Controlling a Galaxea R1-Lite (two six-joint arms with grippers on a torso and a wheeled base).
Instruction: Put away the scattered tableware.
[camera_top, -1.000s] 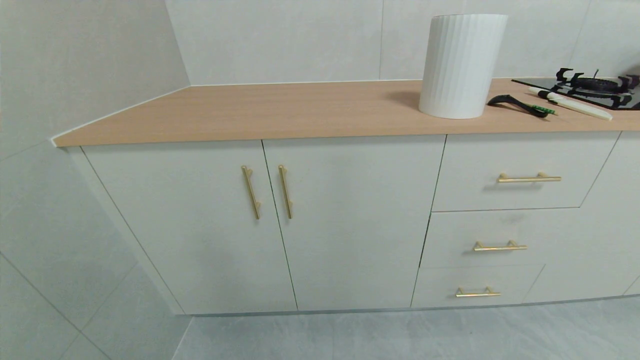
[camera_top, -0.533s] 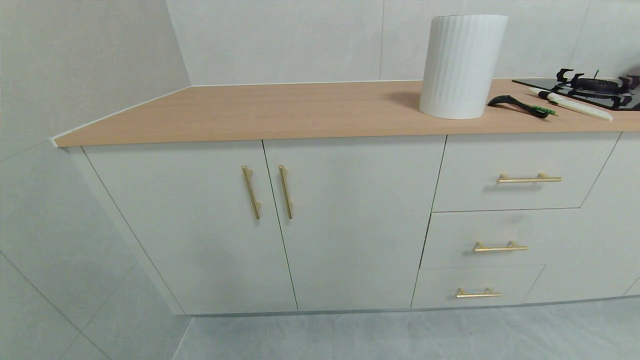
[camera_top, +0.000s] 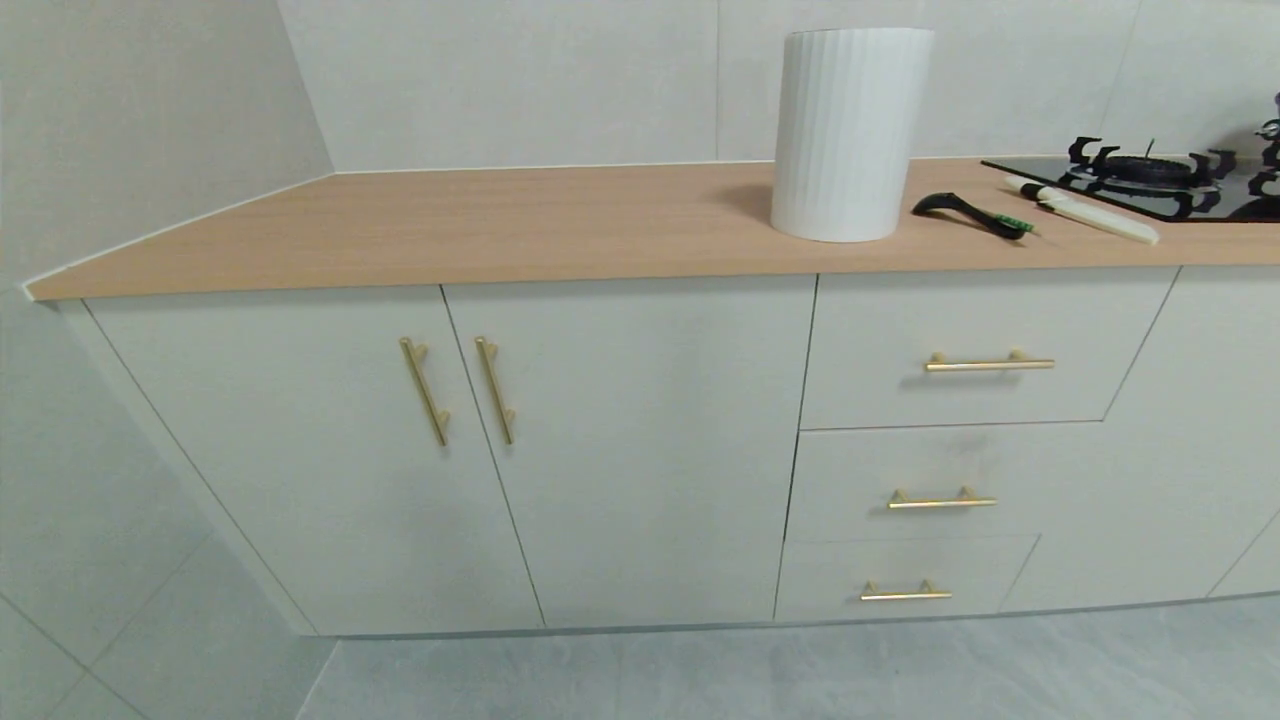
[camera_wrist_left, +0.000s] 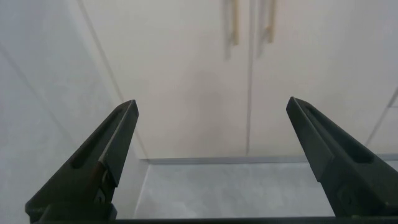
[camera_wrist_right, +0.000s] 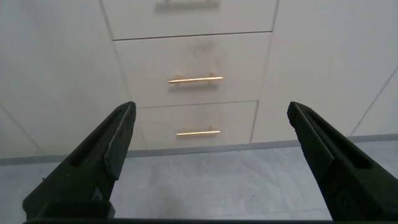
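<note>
A: Head view first: what is the surface like?

B: A long wooden countertop (camera_top: 500, 225) running into a corner of pale tiled wall (camera_top: 520, 80). Its left stretch is bare wood. Toward the right stands a tall white ribbed canister (camera_top: 848, 135), upright.

A: And the tableware?

B: Just right of the canister lies a black utensil (camera_top: 965, 212) with a green tip, flat on the wood. Near it, further right, a long white utensil (camera_top: 1085, 215) lies slanted beside the edge of a black stove (camera_top: 1150, 185) (I cannot tell what kind of tool either one is).

A: Below the counter?

B: Two off-white doors (camera_top: 300, 450) with upright gold handles (camera_top: 425, 390), then a stack of three drawers (camera_top: 880, 330) with level gold handles. Grey floor (camera_top: 700, 670) runs along the base.

A: The grippers?

B: The left gripper (camera_wrist_left: 211, 109) has its fingers spread wide with nothing between them, facing the doors. The right gripper (camera_wrist_right: 211, 109) is equally wide and holds nothing, facing the lower drawers. Both are well apart from the utensils.
</note>
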